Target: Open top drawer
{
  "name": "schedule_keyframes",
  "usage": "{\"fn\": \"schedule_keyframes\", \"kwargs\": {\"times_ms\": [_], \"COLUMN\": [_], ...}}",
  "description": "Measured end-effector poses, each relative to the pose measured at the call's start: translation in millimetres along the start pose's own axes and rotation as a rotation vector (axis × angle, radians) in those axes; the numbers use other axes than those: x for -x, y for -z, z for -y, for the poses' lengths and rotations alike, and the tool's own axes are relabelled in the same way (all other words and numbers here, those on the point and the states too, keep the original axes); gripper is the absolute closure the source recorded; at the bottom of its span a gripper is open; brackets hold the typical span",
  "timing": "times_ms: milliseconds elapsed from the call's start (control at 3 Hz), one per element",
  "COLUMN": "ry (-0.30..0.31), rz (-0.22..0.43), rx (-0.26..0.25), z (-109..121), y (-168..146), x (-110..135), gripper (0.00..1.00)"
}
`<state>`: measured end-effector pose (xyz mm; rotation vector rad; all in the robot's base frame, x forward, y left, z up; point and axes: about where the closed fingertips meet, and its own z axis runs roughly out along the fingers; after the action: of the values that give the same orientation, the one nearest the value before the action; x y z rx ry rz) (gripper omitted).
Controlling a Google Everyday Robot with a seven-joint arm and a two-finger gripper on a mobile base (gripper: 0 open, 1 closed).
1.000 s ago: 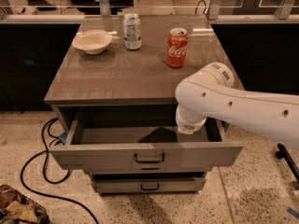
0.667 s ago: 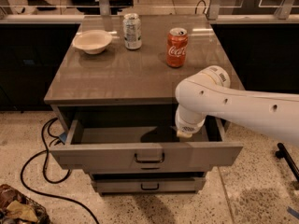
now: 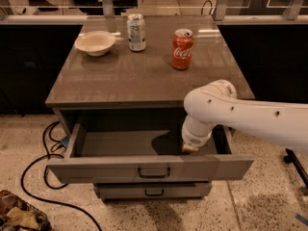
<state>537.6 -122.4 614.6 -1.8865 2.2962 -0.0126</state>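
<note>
Grey countertop (image 3: 144, 76) up behind my gripper, carrying a white bowl (image 3: 95, 42), a silver can (image 3: 136, 32) and a red cola can (image 3: 182, 49), all well apart from where I'm working. And look at this: the top drawer (image 3: 96, 168) stands pulled far out from under that counter, its grey box fully on show! My gripper (image 3: 189, 148) hangs down inside that box, just behind the flat front panel, near one end of it. Open or closed? I cannot tell from here. The black loop handle (image 3: 154, 172) sits on the outer face, beside and below my gripper, and I'm not on it. The lower drawer (image 3: 153, 190) underneath is shut. I'd call the job still under way; my gripper, I judge, is drawing the drawer further out by its front.
</note>
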Motion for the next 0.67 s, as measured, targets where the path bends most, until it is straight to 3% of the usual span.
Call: {"fn": "schedule_keyframes", "kwargs": {"times_ms": [667], "ry": [-0.006], "rz": [-0.002], "rx": [0.047], "z": [-43.7], "y": [3.1], "x": [-3.7], "gripper": [1.0]}}
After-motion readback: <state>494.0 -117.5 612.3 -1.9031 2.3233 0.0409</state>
